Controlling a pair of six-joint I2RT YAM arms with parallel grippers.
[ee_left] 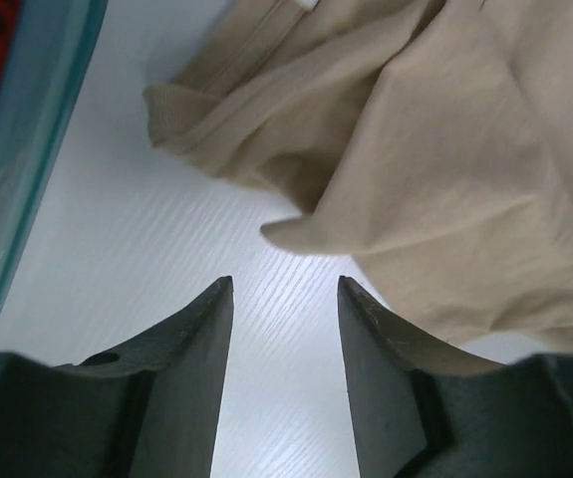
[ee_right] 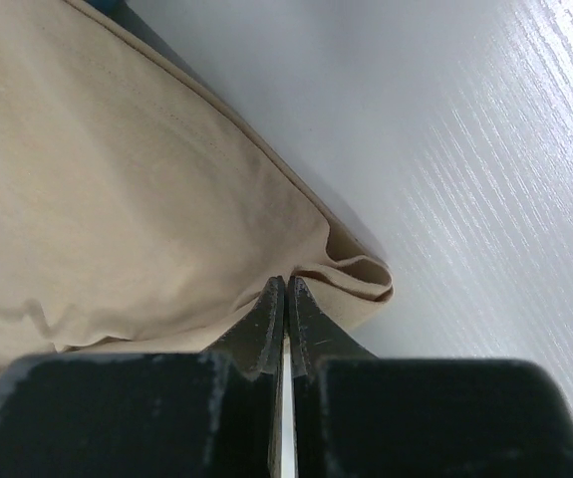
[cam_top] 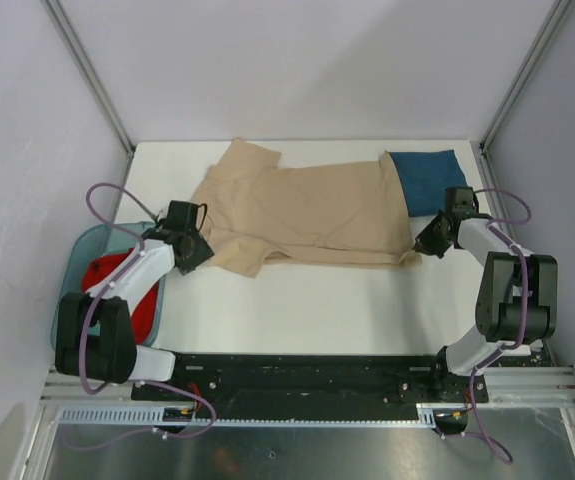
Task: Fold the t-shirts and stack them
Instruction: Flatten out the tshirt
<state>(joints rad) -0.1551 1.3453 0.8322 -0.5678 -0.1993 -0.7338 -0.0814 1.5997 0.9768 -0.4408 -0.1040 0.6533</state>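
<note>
Tan t-shirt [cam_top: 307, 212] lies spread, right gripper [ee_right: 286, 282] pinching its corner (left gripper [ee_left: 284, 285] spread beside it).

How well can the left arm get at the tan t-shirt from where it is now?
Probably yes. The left end effector is open, and the folded edge of the tan t-shirt lies just ahead of its fingertips, with only bare table between. The teal bin sits off to the side.

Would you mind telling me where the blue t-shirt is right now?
In the top external view, the blue t-shirt lies folded at the far right corner of the table, against the hem of the tan t-shirt and beyond the right gripper.
</note>
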